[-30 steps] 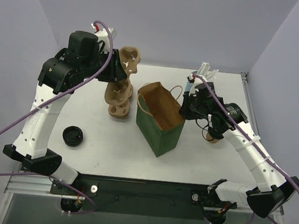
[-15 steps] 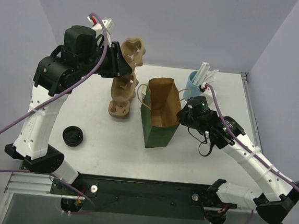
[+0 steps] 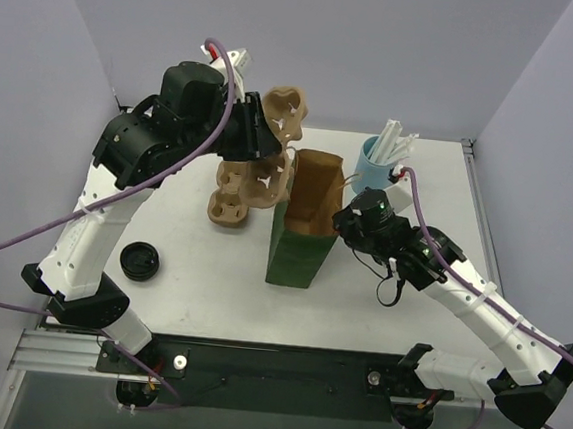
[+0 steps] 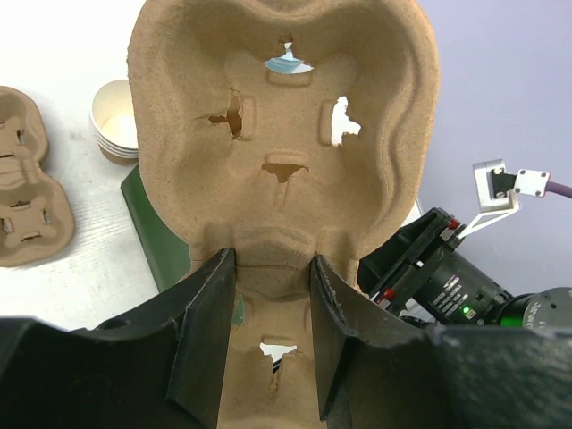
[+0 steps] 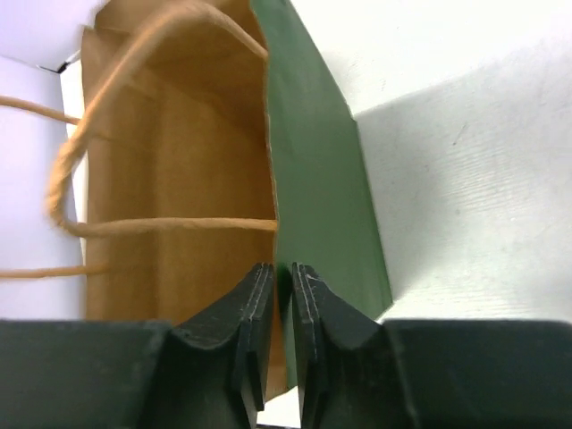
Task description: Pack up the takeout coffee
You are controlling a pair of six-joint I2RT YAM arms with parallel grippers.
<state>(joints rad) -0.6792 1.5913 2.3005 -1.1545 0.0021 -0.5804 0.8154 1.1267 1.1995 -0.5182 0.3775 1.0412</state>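
The left fingers (image 4: 204, 340) are clamped on the narrow middle of a moulded pulp cup carrier (image 4: 286, 125), which is held raised near the mouth of the open green paper bag (image 3: 296, 251) standing on the worktop (image 3: 199, 297). The right fingers (image 5: 253, 331) are drawn nearly together over the bag's rim. The takeout coffee cannot be made out in any view.
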